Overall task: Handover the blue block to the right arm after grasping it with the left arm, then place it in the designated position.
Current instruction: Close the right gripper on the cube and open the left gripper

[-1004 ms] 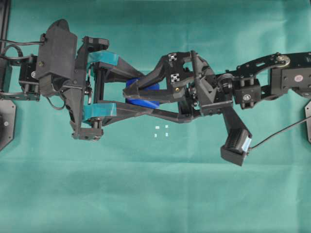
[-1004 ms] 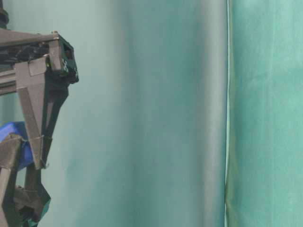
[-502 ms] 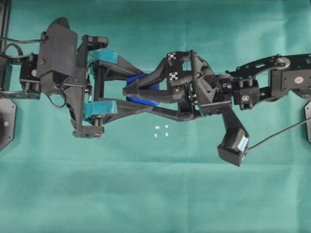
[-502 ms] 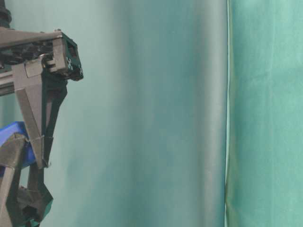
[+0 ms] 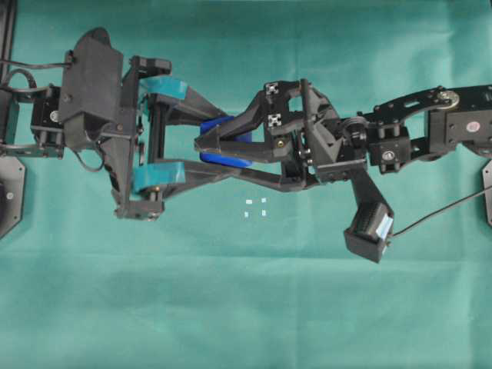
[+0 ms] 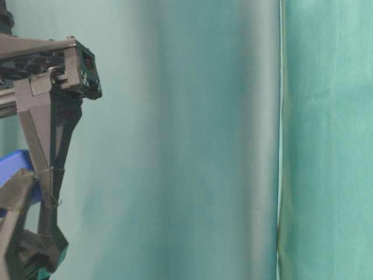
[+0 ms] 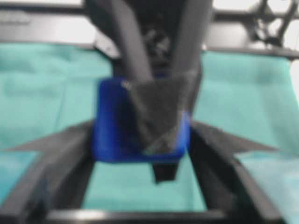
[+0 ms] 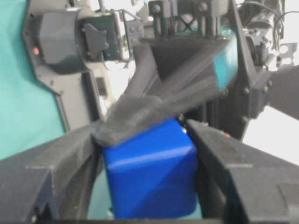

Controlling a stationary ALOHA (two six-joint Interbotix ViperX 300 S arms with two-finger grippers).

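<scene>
Now the handover is at its tender point: the blue block (image 5: 224, 144) hangs in mid-air over the green tabletop (image 5: 246, 307), between the tips of both arms. The right arm's jaws (image 8: 145, 163) pinch it from either side; in the right wrist view a dark finger (image 8: 224, 158) lies flat against each flank of the cube. The left arm's jaws (image 5: 206, 147), the ones with teal bands, are spread. In the left wrist view their fingers (image 7: 60, 154) stand a little clear of the block's sides, though the picture is too blurred to rule out a light touch.

To do this step well, I would judge that the left arm should back straight out along its own line, away from the right arm, without any sideways drift, since its fingertips reach past the cube and could nudge it askew. The right arm does best to hold still and firm until the left is fully clear. The grip looks to sit on the block's middle, which should keep it from twisting.

The four white marks (image 5: 255, 208) lie on the cloth just below the block in the overhead view, near but not under it, so only a short carry and a lowering should remain.
</scene>
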